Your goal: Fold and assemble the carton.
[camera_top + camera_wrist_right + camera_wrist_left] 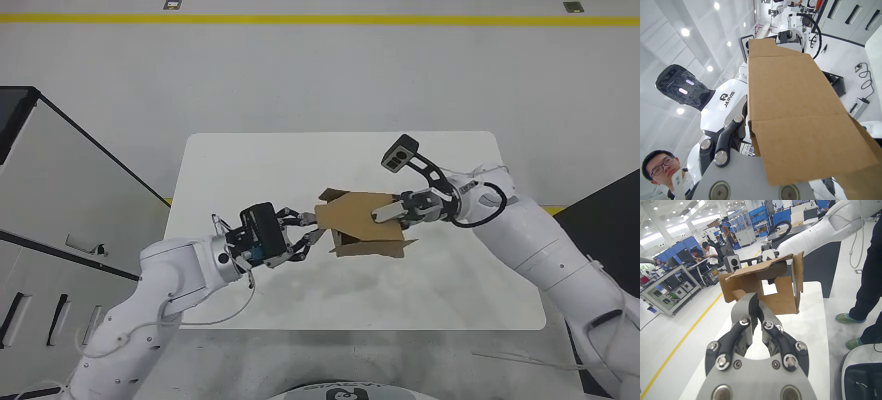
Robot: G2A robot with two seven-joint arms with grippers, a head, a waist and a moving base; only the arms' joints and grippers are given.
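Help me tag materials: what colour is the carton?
The carton is plain brown cardboard, clearest in the right wrist view.

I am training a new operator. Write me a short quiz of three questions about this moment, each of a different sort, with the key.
1. True or false: the left end effector is shut on an edge of the carton.
2. Multiple choice: the carton's flaps are A) all taped shut, B) partly open, C) cut off.
3. Fill in: the right end effector is at the side of the carton ____ the left one.
Key: 1 true; 2 B; 3 opposite.
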